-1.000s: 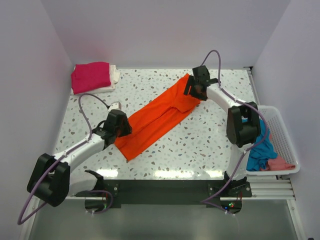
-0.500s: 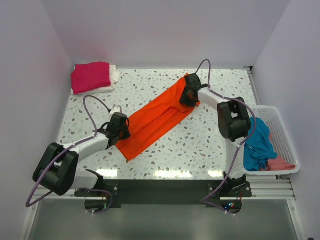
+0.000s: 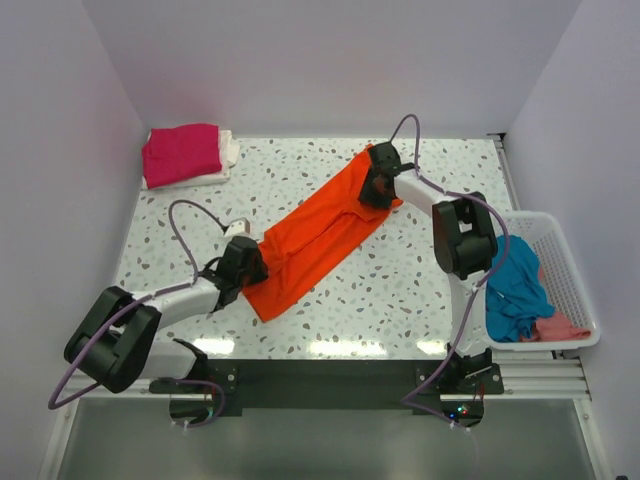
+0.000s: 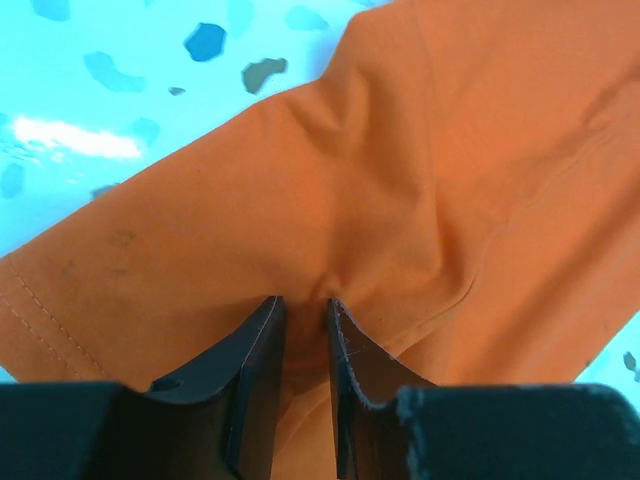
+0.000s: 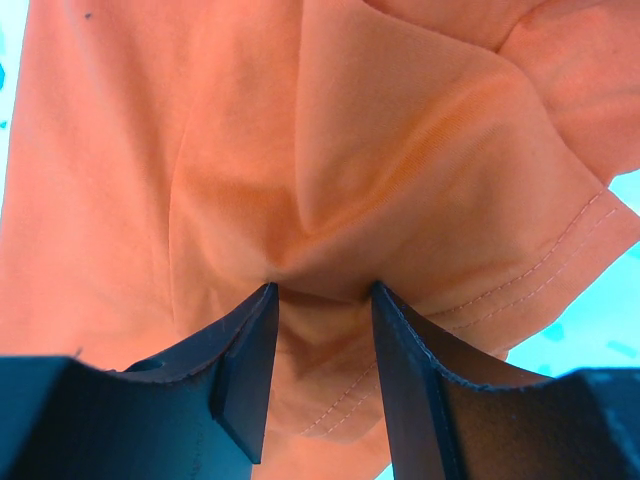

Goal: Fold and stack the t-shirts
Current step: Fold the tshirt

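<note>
**A:** What are your fingers doing?

**B:** My left fingers (image 4: 258, 385) stand narrow, nipping a pucker of the bright orange cotton t-shirt (image 3: 315, 235) near its hemmed near-left end. My right fingers (image 5: 245, 375) stand a little wider, with a ridge of the same cloth gathered between them at the far-right end.

**A:** And the shirt itself?

**B:** It lies as a long diagonal band on the white speckled counter (image 3: 420, 285). A folded magenta t-shirt (image 3: 180, 152) sits on a white t-shirt (image 3: 230, 150) in the far-left corner. A teal t-shirt (image 3: 515, 290) and a salmon t-shirt (image 3: 562, 327) lie in the white slatted plastic basket (image 3: 572, 262) at my right.
</note>
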